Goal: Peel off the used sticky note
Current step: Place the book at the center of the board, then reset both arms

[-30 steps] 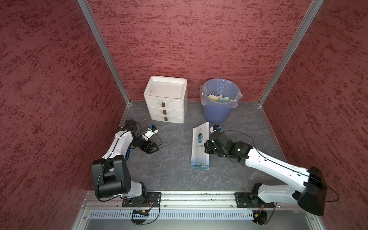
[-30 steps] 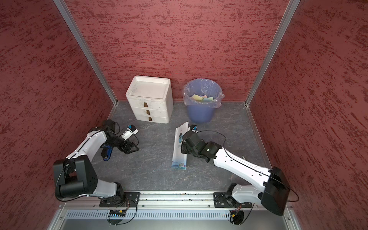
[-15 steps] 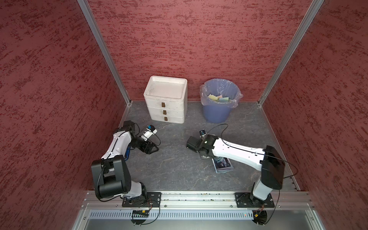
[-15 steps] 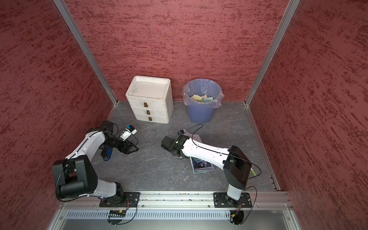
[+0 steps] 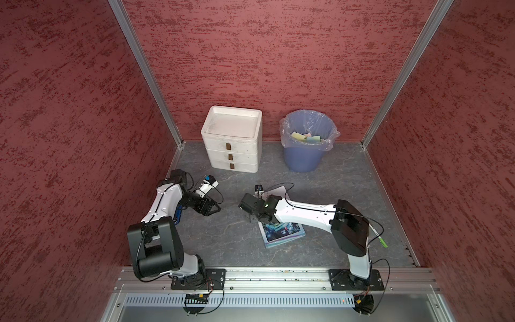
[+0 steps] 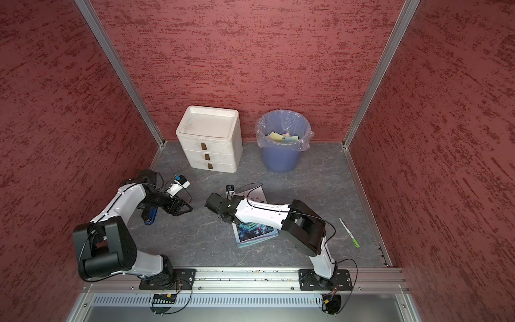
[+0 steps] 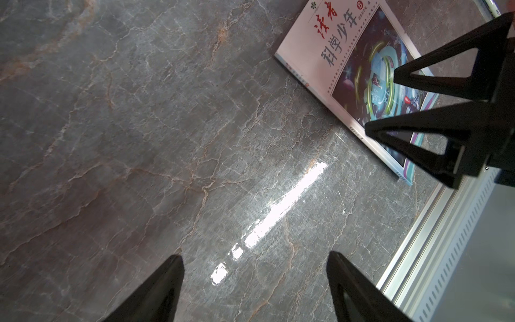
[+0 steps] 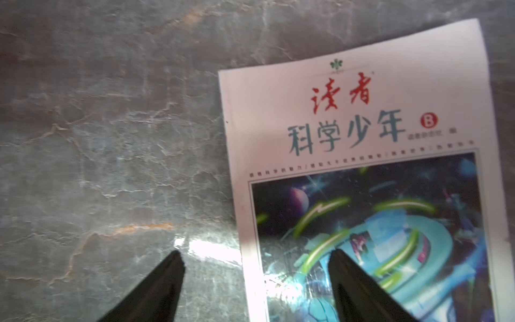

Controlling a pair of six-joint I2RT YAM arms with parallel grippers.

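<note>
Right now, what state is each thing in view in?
magazine: closed, flat on the table, cover up, no sticky note visible on it.
drawer unit: all three drawers shut.
trash bin: upright, bag-lined, sticky notes inside.
pen: lying on the table.
left gripper: fingers open, empty.
right gripper: fingers open, empty, over the magazine's edge.

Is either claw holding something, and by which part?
Nothing is held. The left claw is open over the tabletop; the right claw is open above the flat magazine.

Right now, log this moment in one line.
left tool: open, empty, over grey marbled table | right tool: open, empty, over closed illustrated magazine | cover: no sticky note seen
</note>
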